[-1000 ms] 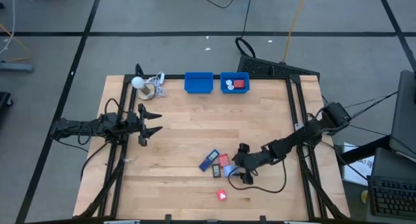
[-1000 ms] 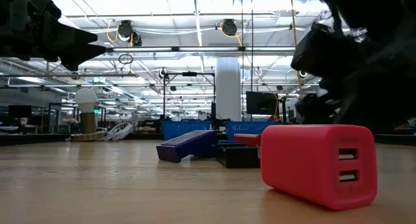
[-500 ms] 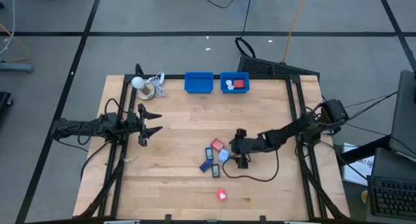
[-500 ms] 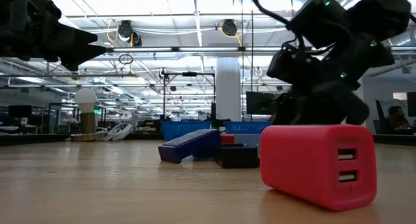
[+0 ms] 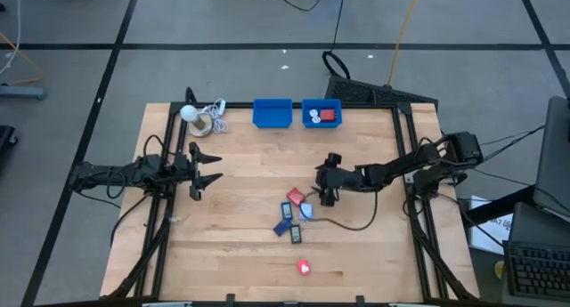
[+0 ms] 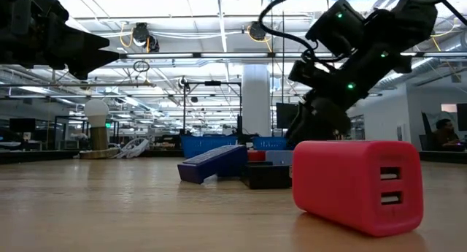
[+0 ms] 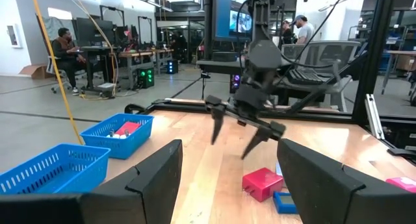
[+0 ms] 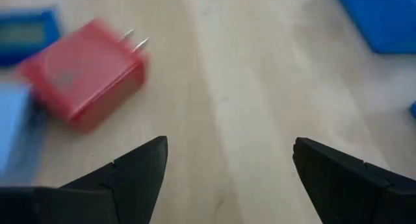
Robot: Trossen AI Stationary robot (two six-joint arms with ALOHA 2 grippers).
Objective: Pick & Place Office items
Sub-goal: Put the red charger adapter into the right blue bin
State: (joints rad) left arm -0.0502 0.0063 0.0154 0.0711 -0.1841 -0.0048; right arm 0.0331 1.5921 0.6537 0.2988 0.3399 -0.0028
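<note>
The office items lie in a loose group on the wooden table: a red block with prongs (image 5: 295,197) (image 8: 84,71), two dark blue rectangles (image 5: 287,209) (image 5: 280,226), a light blue block (image 5: 305,211) and a small dark green-white bit (image 5: 296,234). Another red block (image 5: 304,267) (image 6: 357,185) lies alone toward the near edge. My right gripper (image 5: 325,189) (image 7: 237,130) hangs open above the table just right of the group, slanting down, touching nothing. My left gripper (image 5: 207,169) waits open at the table's left side, held level.
Two blue bins (image 5: 272,113) (image 5: 321,113) stand at the far edge; the right one holds a red and a white piece. A white ball with a coiled cord (image 5: 198,116) lies at the far left. Bare wood lies between the group and the bins.
My right gripper has swung from the near right of the group toward the far edge, turning as it went, and stays open. The red block with prongs now lies nearer the far edge than a second ago.
</note>
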